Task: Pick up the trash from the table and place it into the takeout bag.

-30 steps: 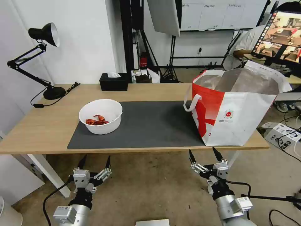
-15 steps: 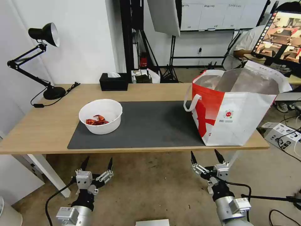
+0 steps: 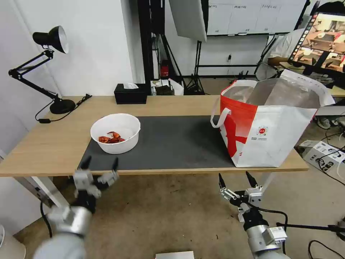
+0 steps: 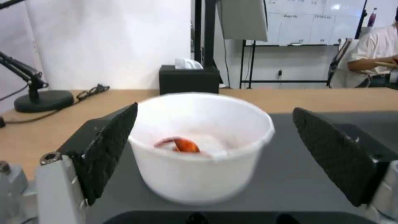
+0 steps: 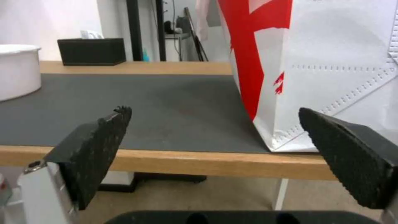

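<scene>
The trash on the table [image 3: 46,144] is a white round bowl [image 3: 115,133] with red crayfish shells, standing on the left part of the dark grey mat [image 3: 169,144]. My left gripper [image 3: 100,164] is open at the table's front edge, just in front of the bowl. In the left wrist view the bowl [image 4: 201,146] sits between its two spread fingers [image 4: 104,149]. The red-and-white takeout bag [image 3: 269,126] stands open at the table's right end. My right gripper [image 3: 235,178] is held open in front of the front edge, near the bag's left corner, facing the bag [image 5: 315,62].
A black tissue box [image 3: 130,93] stands at the back of the table, and a black desk lamp [image 3: 50,68] at the back left. White table legs [image 3: 46,190] stand below the left end. Boxes and cables lie on the floor at the right.
My left gripper has risen and come forward to the table's front edge and moved a little left, toward the bowl. The right gripper has hardly moved.
</scene>
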